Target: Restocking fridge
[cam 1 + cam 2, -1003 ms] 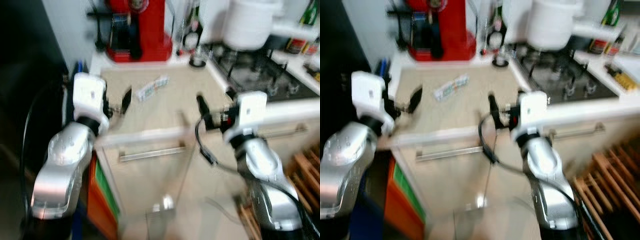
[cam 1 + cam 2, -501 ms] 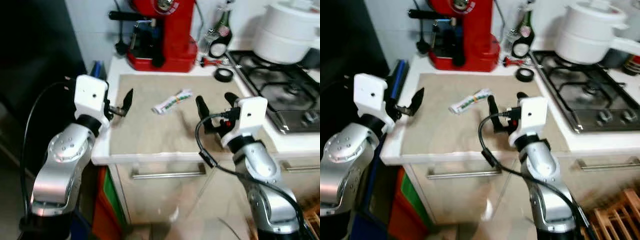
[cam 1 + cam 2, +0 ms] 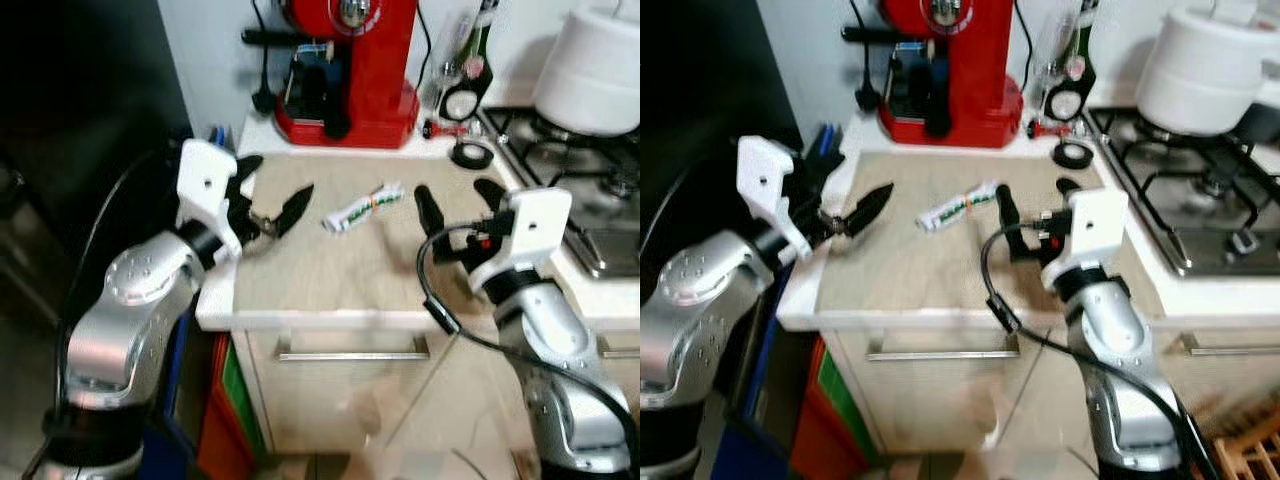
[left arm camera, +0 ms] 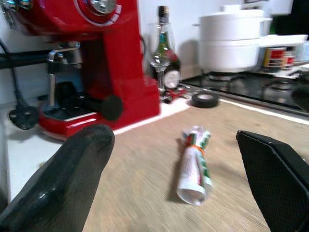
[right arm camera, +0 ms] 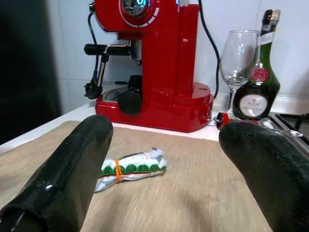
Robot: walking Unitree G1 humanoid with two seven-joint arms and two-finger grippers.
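Both our grippers, left (image 3: 268,208) and right (image 3: 455,202), fingers spread wide, either side of our rolled packet (image 3: 362,207) on the counter (image 3: 330,270)

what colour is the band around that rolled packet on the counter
Orange, around the white and green rolled packet; the right wrist view shows it best.

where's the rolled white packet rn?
The rolled white packet lies on the beige countertop, in front of the red coffee machine, between the open left gripper and right gripper.
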